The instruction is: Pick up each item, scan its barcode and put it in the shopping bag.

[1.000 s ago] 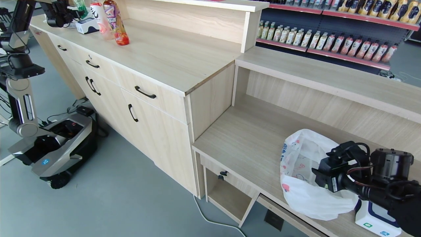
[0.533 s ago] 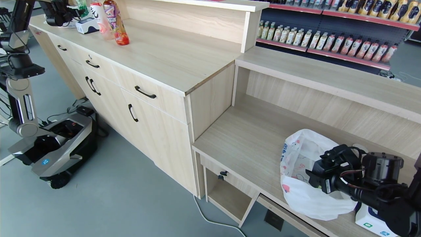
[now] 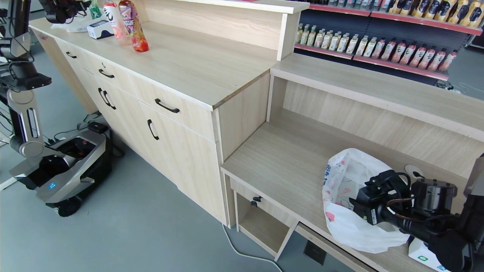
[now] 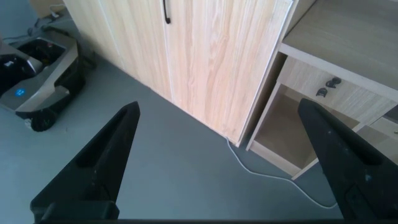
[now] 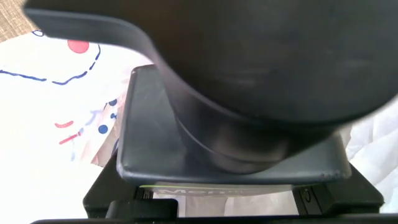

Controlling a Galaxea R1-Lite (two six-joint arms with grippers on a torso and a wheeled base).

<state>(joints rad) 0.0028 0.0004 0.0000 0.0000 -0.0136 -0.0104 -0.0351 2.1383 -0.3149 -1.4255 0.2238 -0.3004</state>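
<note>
Now my right tool (image 3: 361,204) sits at the bag (image 3: 349,230) mouth, grip I can't tell; left tool (image 4: 217,106) spread apart over the floor (image 4: 186,168), well away.

The shopping bag (image 3: 349,226) lies on the low desk (image 3: 287,158), near its front edge on the right side. Just to the right of the bag, a small box device (image 3: 421,257) stands on the same desk. To the left of the desk is a higher counter (image 3: 196,64). Two bottles (image 3: 133,28) stand at its far end, with a small device (image 3: 100,29) beside them. Behind the desk, shelves (image 3: 378,62) hold rows of bottles.
</note>
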